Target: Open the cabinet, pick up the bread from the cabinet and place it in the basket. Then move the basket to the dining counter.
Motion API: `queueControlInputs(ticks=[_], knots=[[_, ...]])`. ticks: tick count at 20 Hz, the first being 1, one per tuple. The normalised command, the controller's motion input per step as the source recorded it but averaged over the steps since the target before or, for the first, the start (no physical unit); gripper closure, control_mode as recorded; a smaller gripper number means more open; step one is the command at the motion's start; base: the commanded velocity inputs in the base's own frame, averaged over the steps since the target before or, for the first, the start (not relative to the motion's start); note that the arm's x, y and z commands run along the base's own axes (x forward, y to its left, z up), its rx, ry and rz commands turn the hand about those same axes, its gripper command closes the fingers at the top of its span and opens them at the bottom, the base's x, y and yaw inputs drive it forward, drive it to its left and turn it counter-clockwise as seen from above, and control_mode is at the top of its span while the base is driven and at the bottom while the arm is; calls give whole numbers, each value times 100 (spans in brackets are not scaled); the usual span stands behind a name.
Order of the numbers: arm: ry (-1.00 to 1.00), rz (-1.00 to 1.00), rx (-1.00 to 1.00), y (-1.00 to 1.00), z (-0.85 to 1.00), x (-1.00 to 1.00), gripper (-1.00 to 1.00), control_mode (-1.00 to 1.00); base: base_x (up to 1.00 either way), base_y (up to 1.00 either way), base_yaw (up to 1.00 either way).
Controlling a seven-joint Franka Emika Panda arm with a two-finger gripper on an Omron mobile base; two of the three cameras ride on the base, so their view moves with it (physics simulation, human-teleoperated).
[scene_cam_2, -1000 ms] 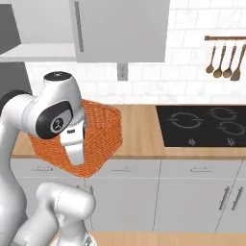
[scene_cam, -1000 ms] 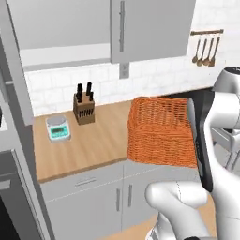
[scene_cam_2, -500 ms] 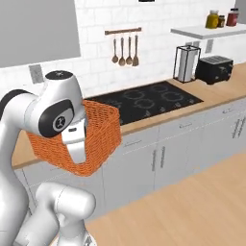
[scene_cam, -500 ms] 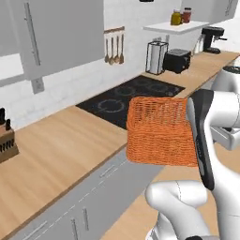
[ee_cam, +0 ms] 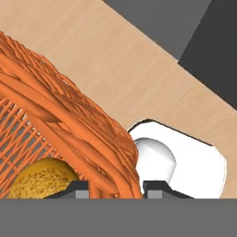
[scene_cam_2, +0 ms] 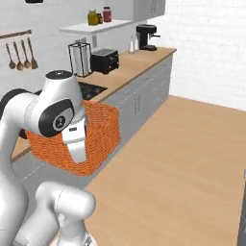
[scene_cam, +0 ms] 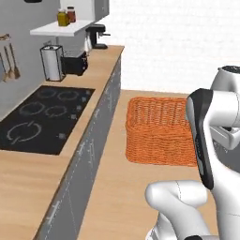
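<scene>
The orange woven wicker basket point(scene_cam: 161, 132) hangs clear of any surface, over open wood floor point(scene_cam_2: 182, 163) beside the white arm point(scene_cam: 206, 136). The gripper point(ee_cam: 115, 187) is clenched on its rim, one finger tip each side of the weave, so it can travel with the base. The golden bread loaf point(ee_cam: 39, 178) lies inside it. Since a second ago the whole scene has swung from knife block and worktop to black hob point(scene_cam: 35, 119), toaster point(scene_cam_2: 105, 60) and floor: the base has turned, presumably toward the dining counter.
</scene>
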Motion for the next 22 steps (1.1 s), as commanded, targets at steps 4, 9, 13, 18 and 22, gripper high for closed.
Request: queueControlInputs(ticks=[4,9,13,18,22], knots=[[0,0,0,0,0,0,100,100,0,-3,-94],[0,0,0,0,0,0,100,100,0,0,-96],[0,0,0,0,0,0,100,100,0,0,-98],[0,0,0,0,0,0,100,100,0,0,-99],[0,0,0,0,0,0,100,100,0,0,-98]])
